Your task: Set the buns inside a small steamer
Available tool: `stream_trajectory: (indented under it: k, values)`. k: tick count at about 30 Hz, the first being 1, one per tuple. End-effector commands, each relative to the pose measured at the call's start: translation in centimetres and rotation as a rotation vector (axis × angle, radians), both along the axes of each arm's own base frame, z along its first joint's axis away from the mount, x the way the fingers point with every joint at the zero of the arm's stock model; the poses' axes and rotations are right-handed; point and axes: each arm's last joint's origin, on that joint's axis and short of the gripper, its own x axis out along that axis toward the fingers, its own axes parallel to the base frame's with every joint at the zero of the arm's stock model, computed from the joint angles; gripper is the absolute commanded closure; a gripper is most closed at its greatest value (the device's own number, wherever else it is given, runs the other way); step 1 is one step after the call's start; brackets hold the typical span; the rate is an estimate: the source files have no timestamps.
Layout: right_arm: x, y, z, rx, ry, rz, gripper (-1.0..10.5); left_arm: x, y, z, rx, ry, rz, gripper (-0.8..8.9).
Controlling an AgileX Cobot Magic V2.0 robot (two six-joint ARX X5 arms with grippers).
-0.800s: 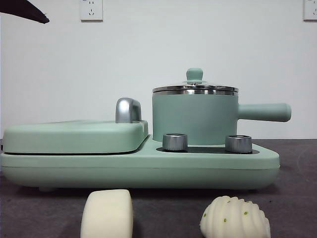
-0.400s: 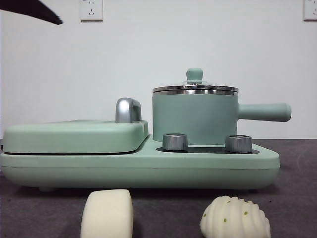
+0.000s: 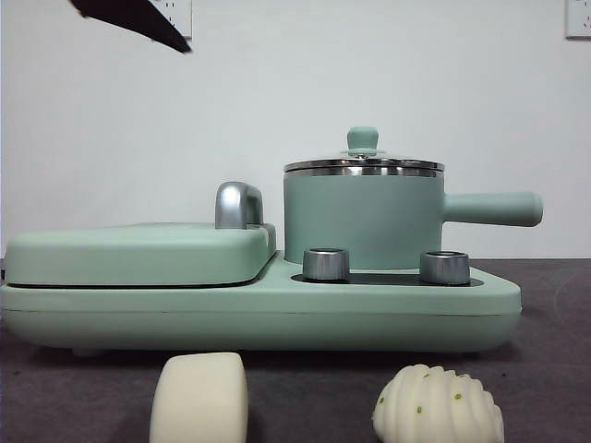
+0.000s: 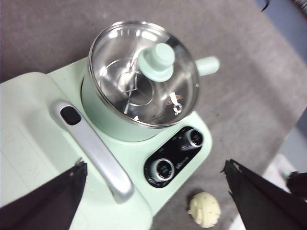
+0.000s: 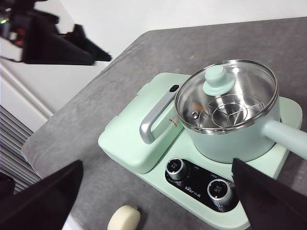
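Small steamer [image 3: 363, 218]: mint-green pot with a steel rim, seated on the right side of the green cooker base [image 3: 259, 309]; its long handle [image 3: 492, 209] points out to the side.
Steamer lid [image 4: 144, 73]: glass with a steel edge and a green knob [image 4: 159, 59], resting closed on the pot; a wire rack shows through the glass.
Smooth bun [image 3: 199, 397]: cream-white rounded block on the grey surface [image 3: 314, 392], in front of the cooker base and below the griddle side.
Ridged bun [image 3: 439, 404]: shell-like white dome with green flecks, on the surface in front of the two control knobs [image 3: 326, 264], apart from the smooth bun.
Griddle lid [image 3: 138, 251]: flat, mint green, closed, with a chrome handle [image 3: 238, 204] just beside the steamer.
Left gripper [image 4: 153, 191]: high above the cooker, jaws spread wide and empty; the steamer lid lies well beyond the jaw tips, the ridged bun shows between the jaws far below, touching neither.
Right gripper [image 5: 158, 191]: also raised above the surface, jaws wide apart with nothing between them but the control panel and the smooth bun far below; the steamer sits ahead of the jaws, untouched.
Front view: a black arm tip [image 3: 138, 18] at the top left corner, well clear of the steamer; it is the left arm.
Buns versus steamer: both buns outside the pot.
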Motion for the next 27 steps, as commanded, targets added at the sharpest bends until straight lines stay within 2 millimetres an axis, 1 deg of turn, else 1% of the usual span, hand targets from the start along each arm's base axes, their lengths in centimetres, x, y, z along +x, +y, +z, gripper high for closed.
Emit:
stream_trajectory:
  k: [1,8,12,15,18,21,26,27]
  values:
    - [0.0,0.0,0.5,0.007,-0.011,0.004,4.5,1.6,-1.6,0.3,0.049,-0.008,-0.017,3.48]
    - [0.0,0.0,0.5,0.007,-0.012,0.004,4.5,5.0,-6.2,-0.2,0.154,0.035,-0.047,3.49]
    - [0.0,0.0,0.5,0.006,-0.012,0.003,4.5,6.5,-8.9,-0.4,0.209,0.018,-0.047,3.49]
    - [0.0,0.0,0.5,0.006,-0.012,0.003,4.5,7.4,-10.9,-0.9,0.217,-0.005,-0.066,3.49]
    - [0.0,0.0,0.5,0.005,-0.012,0.001,4.5,8.0,-12.4,-1.5,0.22,-0.026,-0.097,3.49]
    - [0.0,0.0,0.4,0.003,-0.015,0.002,4.5,8.2,-13.6,-2.2,0.228,-0.052,-0.139,3.49]
    - [0.0,0.0,0.5,0.0,-0.018,0.003,4.5,7.7,-15.5,-3.1,0.342,-0.166,-0.194,3.55]
    - [0.0,0.0,0.5,-0.001,-0.02,0.004,4.5,7.7,-15.8,-3.3,0.344,-0.173,-0.202,3.8]
